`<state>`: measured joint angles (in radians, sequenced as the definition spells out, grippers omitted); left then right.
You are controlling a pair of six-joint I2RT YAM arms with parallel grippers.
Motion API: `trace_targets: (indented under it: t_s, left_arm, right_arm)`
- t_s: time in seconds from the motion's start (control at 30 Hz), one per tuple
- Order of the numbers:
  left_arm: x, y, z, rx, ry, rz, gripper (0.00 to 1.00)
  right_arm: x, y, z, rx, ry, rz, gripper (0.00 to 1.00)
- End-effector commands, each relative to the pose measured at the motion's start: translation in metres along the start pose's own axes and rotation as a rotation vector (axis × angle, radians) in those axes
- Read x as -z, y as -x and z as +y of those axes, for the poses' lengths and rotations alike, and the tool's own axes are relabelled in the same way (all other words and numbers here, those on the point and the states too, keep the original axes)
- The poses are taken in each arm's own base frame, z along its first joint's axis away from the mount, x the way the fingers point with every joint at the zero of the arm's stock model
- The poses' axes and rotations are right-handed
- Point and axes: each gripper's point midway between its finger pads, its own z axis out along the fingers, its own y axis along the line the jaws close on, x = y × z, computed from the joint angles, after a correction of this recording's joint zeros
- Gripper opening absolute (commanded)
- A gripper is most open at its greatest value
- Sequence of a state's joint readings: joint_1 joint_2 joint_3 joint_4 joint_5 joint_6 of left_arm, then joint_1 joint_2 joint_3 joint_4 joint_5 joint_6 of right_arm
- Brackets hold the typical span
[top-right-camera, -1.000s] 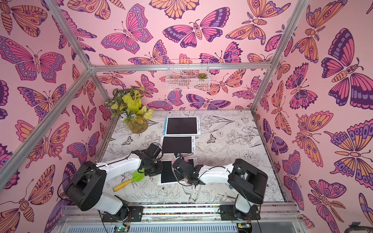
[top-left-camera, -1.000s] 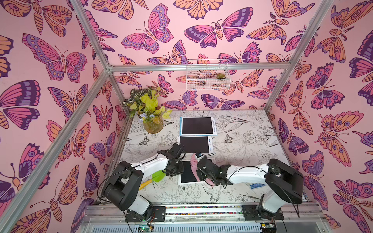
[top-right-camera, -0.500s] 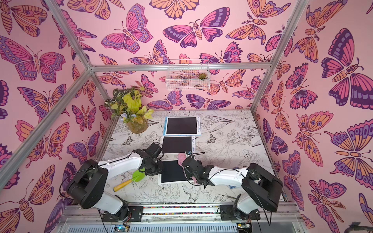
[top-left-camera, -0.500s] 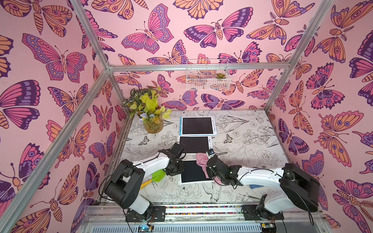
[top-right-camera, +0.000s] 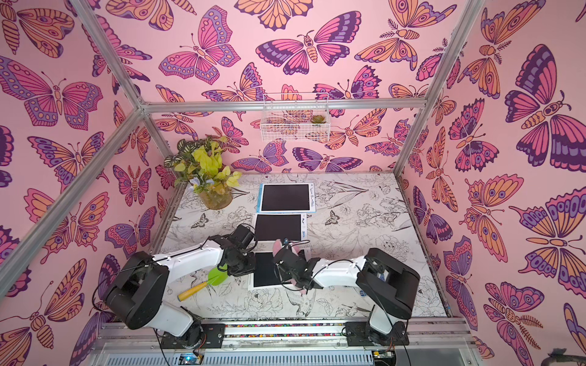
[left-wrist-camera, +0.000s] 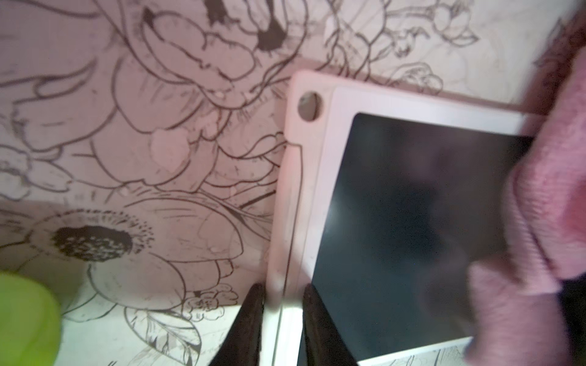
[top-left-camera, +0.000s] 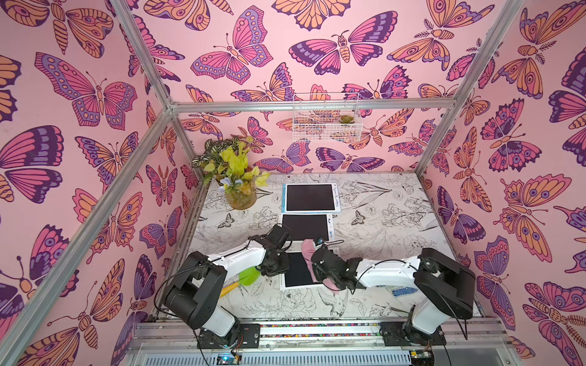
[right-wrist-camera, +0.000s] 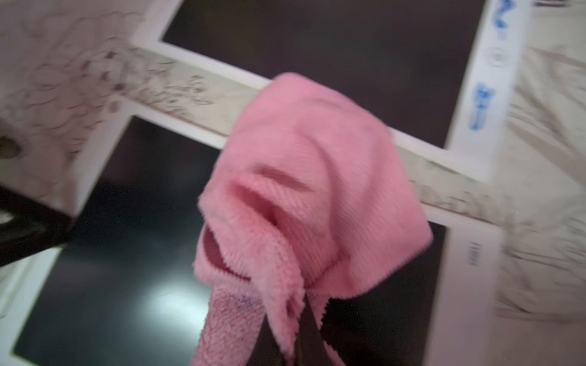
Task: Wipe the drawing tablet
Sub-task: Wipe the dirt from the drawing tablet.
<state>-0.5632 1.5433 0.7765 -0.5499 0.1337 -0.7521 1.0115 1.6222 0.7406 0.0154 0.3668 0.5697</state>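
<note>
Your widest free lane is the right half of the surface, bare from the tablets to the right wall, with only a small blue thing near the front by the right arm. Down the middle, the far tablet, middle tablet and near tablet lie in a column with narrow strips between them. The near one is crowded by the left pincer, clamped on its left rim, and the right pincer, gripping the pink cloth above it. On the left, mind the potted plant in the far corner and the green spatula just beside the left pincer; bare surface lies between them.
</note>
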Motion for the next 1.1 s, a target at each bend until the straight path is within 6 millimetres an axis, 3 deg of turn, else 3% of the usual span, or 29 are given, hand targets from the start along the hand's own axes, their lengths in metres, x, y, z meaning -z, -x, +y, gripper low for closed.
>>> trace_targets:
  t_s: [0.0,0.1,0.27,0.33,0.53,0.63,0.73,0.87,0.93,1.0,1.07]
  left_arm:
    - [-0.033,-0.045,0.057,0.028,0.205,0.148,0.25]
    - [-0.033,-0.044,0.056,0.026,0.202,0.148,0.25]
    - [-0.033,-0.045,0.055,0.029,0.197,0.151,0.25]
    - [-0.033,-0.045,0.055,0.035,0.195,0.151,0.25]
    - [-0.032,-0.043,0.053,0.04,0.19,0.145,0.24]
    - [-0.032,-0.043,0.052,0.037,0.189,0.141,0.24]
    - [-0.032,-0.041,0.05,0.04,0.18,0.139,0.25]
    - [-0.032,-0.041,0.049,0.04,0.174,0.135,0.24]
    - [-0.033,-0.04,0.048,0.041,0.173,0.137,0.25]
    - [-0.033,-0.04,0.048,0.041,0.17,0.137,0.24]
    - [-0.033,-0.041,0.048,0.041,0.171,0.138,0.24]
  right_arm:
    - [0.011,-0.019,-0.063,-0.06,-0.187,0.062,0.0]
    - [0.016,-0.028,-0.072,-0.036,-0.197,0.081,0.0]
    - [0.026,-0.023,-0.016,0.105,-0.047,0.041,0.0]
    - [0.031,-0.026,-0.01,0.112,-0.05,0.056,0.0]
    - [0.051,-0.05,-0.089,-0.083,-0.277,0.149,0.0]
    - [0.06,-0.052,-0.102,-0.106,-0.291,0.187,0.0]
    - [0.06,-0.048,-0.085,-0.051,-0.221,0.199,0.0]
    - [0.053,-0.037,-0.024,0.093,-0.08,0.145,0.0]
    - [0.045,-0.04,-0.009,0.113,-0.062,0.171,0.0]
    - [0.037,-0.045,-0.015,0.097,-0.114,0.195,0.0]
    - [0.034,-0.048,-0.04,0.051,-0.177,0.213,0.0]
